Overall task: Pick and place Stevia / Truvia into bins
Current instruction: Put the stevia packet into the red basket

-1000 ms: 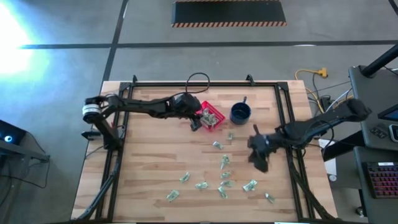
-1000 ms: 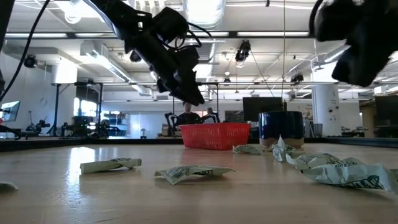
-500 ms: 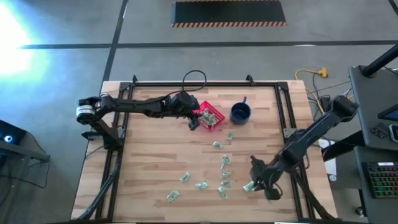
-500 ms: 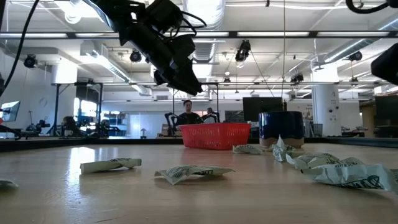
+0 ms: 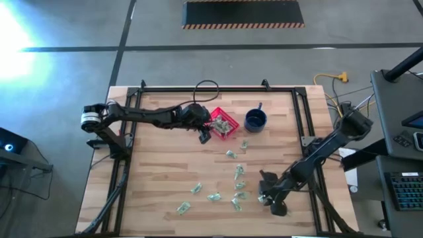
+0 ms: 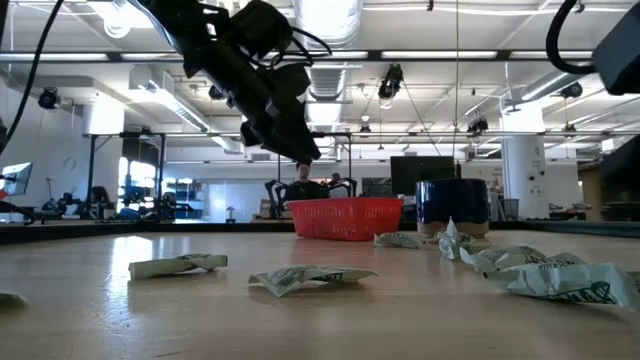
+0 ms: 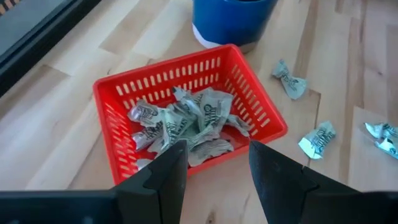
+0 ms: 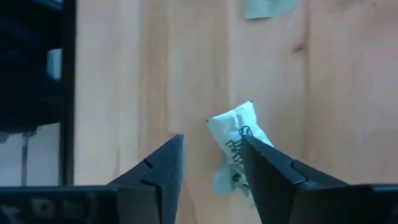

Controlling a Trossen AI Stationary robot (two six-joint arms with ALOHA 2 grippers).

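Note:
The red basket [image 5: 229, 131] stands at the table's far middle with several crumpled Stevia sachets [image 7: 186, 124] in it. My left gripper [image 7: 214, 180] hovers open and empty just left of the basket [image 7: 186, 64], above the table [image 5: 203, 134]. More sachets [image 5: 238, 172] lie scattered flat over the near middle. My right gripper [image 5: 271, 201] is low over the near right, open. One sachet [image 8: 236, 143] lies on the wood beside and partly behind one of its fingers [image 8: 270, 177]. Whether that finger touches the sachet I cannot tell.
A dark blue mug [image 5: 255, 119] stands right of the basket. Black frame rails [image 5: 302, 132] run along the table's edges, one close beside my right gripper [image 8: 37, 74]. A black cable loops at the far edge [image 5: 210, 84]. Bare wood lies at the near left.
My right gripper has swung from near the mug toward the table's near edge and come down over the sachets at the near right. The sachets and the basket have not moved.

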